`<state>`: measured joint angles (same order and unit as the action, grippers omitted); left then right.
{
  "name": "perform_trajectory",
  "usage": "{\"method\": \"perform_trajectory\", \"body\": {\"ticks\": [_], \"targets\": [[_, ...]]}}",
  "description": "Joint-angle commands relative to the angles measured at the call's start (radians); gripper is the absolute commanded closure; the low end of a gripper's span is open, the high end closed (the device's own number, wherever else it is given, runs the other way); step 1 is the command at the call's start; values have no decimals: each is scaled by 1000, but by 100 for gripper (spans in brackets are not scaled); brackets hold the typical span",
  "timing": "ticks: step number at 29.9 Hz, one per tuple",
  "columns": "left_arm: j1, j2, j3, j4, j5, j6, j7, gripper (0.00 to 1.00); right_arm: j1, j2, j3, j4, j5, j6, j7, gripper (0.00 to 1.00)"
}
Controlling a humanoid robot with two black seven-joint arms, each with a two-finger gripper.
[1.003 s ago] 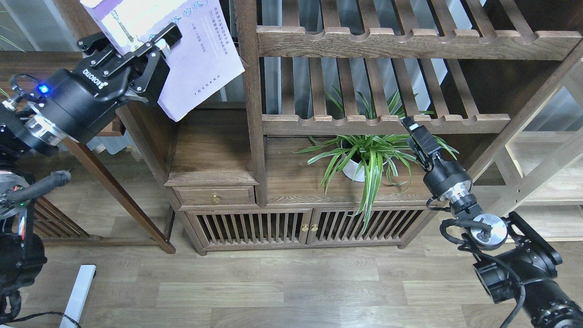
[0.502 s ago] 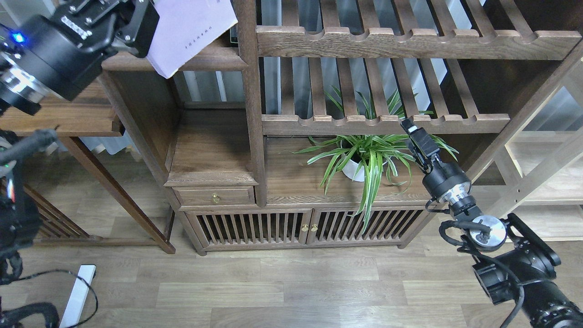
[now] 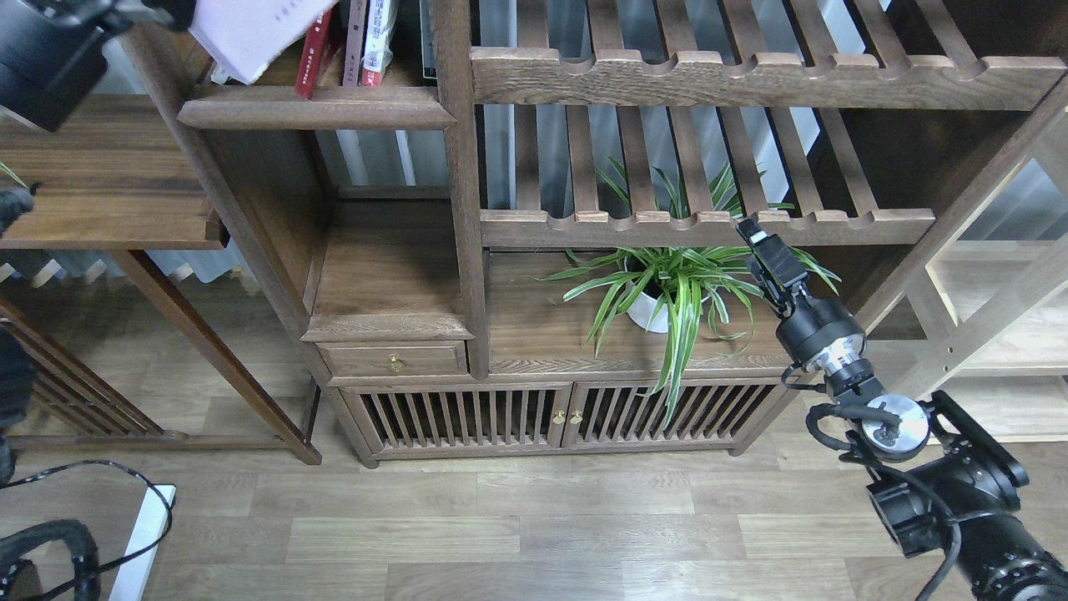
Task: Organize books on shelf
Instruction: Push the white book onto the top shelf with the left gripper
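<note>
The thick white-lavender book (image 3: 250,33) hangs in the air at the top left, its lower corner just above the front left of the dark brown flat-board shelf (image 3: 317,108). My left gripper (image 3: 171,8) is largely cut off by the top edge and holds this book. A red book (image 3: 314,58) stands leaning on the shelf, with two more thin spines (image 3: 367,42) to its right. I cannot make out the yellow-and-white book among them. My right gripper (image 3: 753,234) hovers by the plant, empty; its fingers look like one dark block.
A potted spider plant (image 3: 667,292) stands on the lower board under a slatted shelf with a scalloped rail (image 3: 709,225). An upright post (image 3: 455,167) bounds the book shelf on the right. A side table (image 3: 100,192) stands left. A low cabinet (image 3: 551,413) stands below.
My left arm has risen and moved left with the white-lavender book, now mostly out of the top edge. The standing books on the shelf have come into view. The right arm has not moved.
</note>
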<state>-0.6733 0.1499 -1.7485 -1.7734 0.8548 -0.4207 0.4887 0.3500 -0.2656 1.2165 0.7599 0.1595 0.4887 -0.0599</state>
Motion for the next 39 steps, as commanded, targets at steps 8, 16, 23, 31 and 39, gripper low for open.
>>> {"method": "perform_trajectory", "body": {"ticks": [8, 16, 23, 31, 39], "targets": [[-32, 5, -28, 6, 0, 16, 0, 100, 9, 9, 0, -28, 3, 0, 2, 5], [-49, 49, -42, 26, 0, 53, 0, 100, 18, 11, 3, -28, 11, 0, 3, 5], [-83, 71, -23, 126, 1, 54, 0, 100, 36, 12, 5, -25, 18, 0, 6, 5], [-158, 76, 38, 265, 15, 59, 0, 100, 58, 9, 8, -25, 21, 0, 9, 5], [-169, 126, 50, 290, 17, 79, -12, 100, 56, 6, 23, -24, 26, 0, 8, 5]]}}
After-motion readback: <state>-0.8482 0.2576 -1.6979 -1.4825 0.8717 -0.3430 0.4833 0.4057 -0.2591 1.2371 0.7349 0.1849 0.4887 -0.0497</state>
